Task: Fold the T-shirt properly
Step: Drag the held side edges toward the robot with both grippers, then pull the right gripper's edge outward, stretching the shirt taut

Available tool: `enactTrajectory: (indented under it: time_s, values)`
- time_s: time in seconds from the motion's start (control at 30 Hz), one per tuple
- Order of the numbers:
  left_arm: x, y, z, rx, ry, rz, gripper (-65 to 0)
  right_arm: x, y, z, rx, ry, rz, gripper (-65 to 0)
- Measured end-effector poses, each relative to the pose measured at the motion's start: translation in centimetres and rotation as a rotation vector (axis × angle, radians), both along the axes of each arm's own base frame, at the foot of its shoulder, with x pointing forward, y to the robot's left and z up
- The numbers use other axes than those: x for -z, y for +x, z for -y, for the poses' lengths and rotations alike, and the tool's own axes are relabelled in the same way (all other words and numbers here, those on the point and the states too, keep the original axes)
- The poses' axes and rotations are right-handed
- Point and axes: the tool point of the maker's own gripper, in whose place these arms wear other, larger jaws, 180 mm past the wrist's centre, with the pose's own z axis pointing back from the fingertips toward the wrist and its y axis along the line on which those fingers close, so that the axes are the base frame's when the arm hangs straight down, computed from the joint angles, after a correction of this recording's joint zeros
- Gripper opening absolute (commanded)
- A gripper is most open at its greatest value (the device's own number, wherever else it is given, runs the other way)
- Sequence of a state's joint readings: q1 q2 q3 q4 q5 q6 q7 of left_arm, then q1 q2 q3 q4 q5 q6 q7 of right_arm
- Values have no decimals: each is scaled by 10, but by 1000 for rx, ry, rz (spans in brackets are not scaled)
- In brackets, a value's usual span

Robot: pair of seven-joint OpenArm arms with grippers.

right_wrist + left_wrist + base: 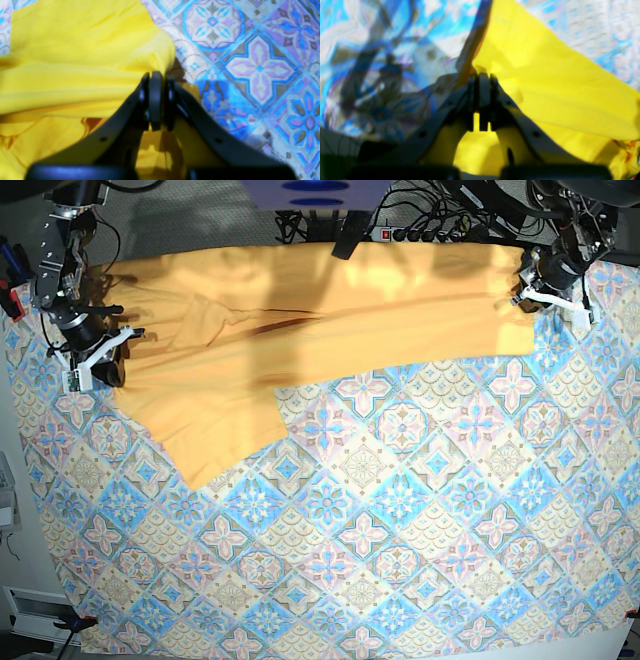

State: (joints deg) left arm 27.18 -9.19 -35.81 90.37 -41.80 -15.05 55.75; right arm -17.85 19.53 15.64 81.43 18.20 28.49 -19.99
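You are clamping both grippers, left gripper [483, 75] and right gripper [155, 75], on the T-shirt [300, 320], its long axis running between them

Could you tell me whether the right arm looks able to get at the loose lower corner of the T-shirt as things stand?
Probably not yet: the right pincer is shut on the T-shirt's edge, so it would have to let go first. Otherwise the patterned cloth around that corner lies bare.

I saw the T-shirt [300, 320], plain yellow-orange, stretched wide across the far part of the worktop [400, 560], wrinkled along its middle, with one sleeve hanging toward me at the base view's left.
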Motion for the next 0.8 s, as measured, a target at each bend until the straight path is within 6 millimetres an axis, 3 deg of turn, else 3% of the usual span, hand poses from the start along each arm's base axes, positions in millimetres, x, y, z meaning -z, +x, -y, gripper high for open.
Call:
enactTrajectory:
  time_s: [0.23,0.5,0.67,0.8]
  values:
    - [4,6,2,46,46,-28,-650,0,-1,0,0,0,-1,-643]
    - [3,10,2,44,45,-18,-444,2,-10,-1,-4,-6,-13,-643]
    - [2,10,1,43,44,-16,-438,5,-14,-1,-5,-8,-24,-633]
    - [1,13,1,42,44,-10,-440,4,-13,-1,-5,-8,-22,-550]
